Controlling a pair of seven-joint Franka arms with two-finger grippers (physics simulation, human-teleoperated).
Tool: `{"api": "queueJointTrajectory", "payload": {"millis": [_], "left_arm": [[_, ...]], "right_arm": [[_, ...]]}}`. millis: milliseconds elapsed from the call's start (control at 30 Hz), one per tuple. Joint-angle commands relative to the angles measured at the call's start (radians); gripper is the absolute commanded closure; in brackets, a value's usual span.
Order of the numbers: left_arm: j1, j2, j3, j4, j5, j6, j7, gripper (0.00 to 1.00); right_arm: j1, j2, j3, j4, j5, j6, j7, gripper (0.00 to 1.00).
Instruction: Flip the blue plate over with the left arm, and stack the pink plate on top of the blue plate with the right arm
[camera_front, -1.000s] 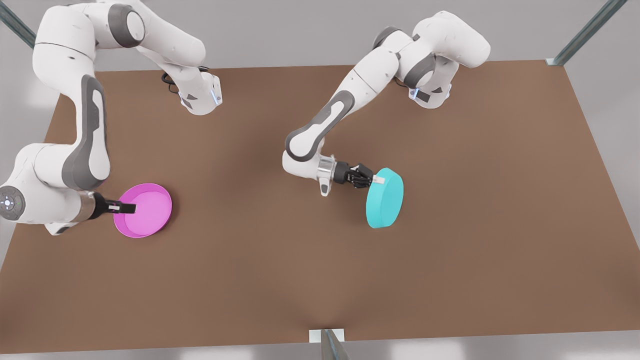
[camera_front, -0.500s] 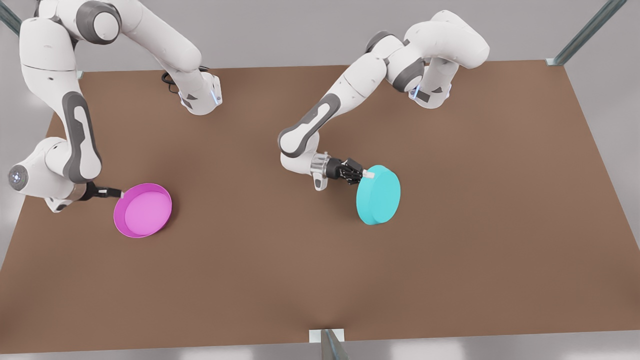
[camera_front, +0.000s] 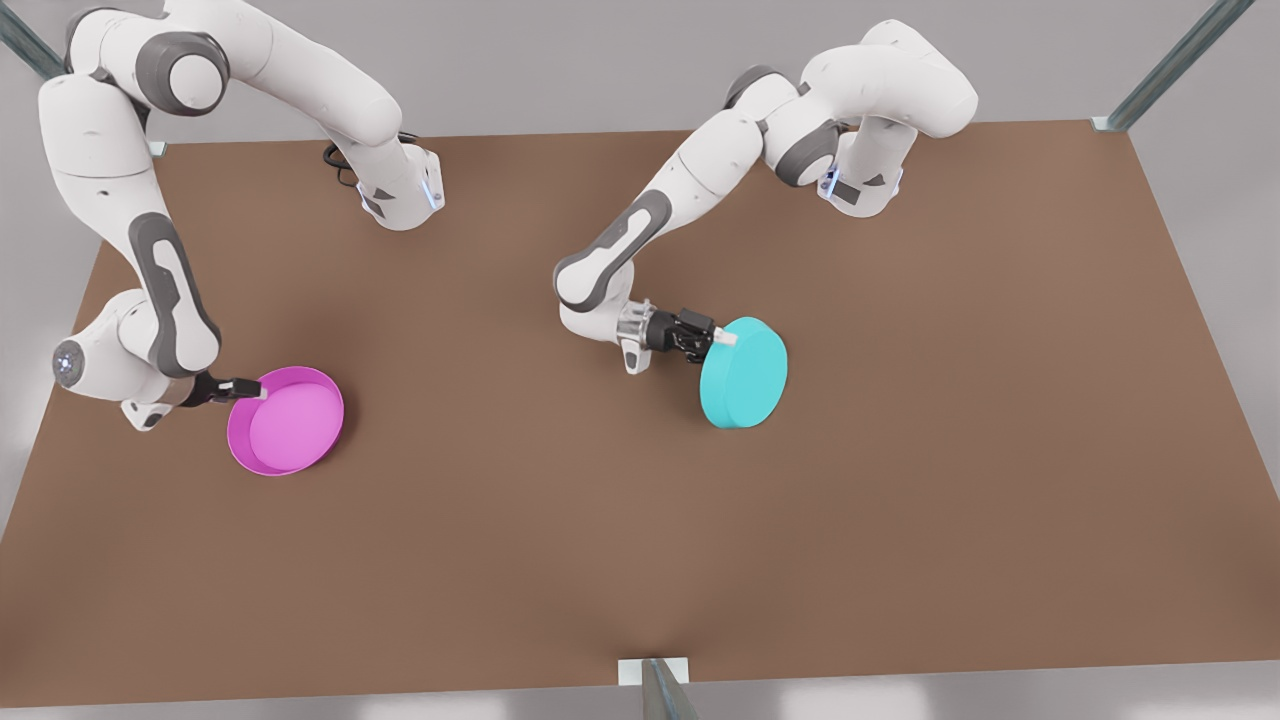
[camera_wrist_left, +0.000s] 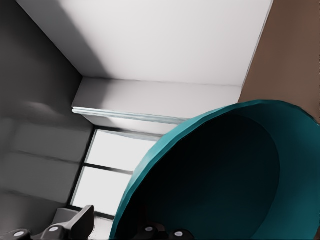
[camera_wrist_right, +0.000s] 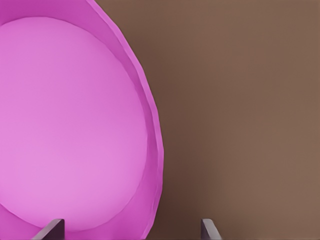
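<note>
While left gripper (camera_front: 722, 338) grips blue plate (camera_front: 745, 375) (tilted); pink plate (camera_front: 290, 420) holds nothing.

Brown table (camera_front: 900, 500) (grey walls (camera_front: 600, 60) behind), bright window (camera_wrist_left: 107, 175).

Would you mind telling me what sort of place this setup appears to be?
Probably a simulated robot test cell: a bare brown table with two white arms bolted on, metal frame posts at the corners, and only a blue plate and a pink plate as props.
</note>
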Motion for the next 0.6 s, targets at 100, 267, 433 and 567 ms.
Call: {"api": "queueJointTrajectory", "payload": {"millis": [100,267,433,567], "left_arm": [[-0.012,0.009,-0.012,0.015,-0.021,-0.03,-0.001,0.0],[-0.009,0.014,-0.089,0.066,-0.118,-0.025,-0.017,0.0],[-0.011,0.048,-0.138,0.137,-0.181,-0.021,-0.03,0.0],[-0.009,0.051,-0.205,0.161,-0.181,0.016,-0.046,0.0]], "right_arm": [[0.0,0.006,0.0,-0.005,0.0,0.0,0.003,0.0],[0.009,0.041,0.0,0.047,0.011,0.021,0.003,0.0],[0.018,0.081,0.002,0.102,0.021,0.006,-0.028,0.0],[0.018,0.086,0.002,0.112,0.08,-0.04,-0.095,0.0]]}}
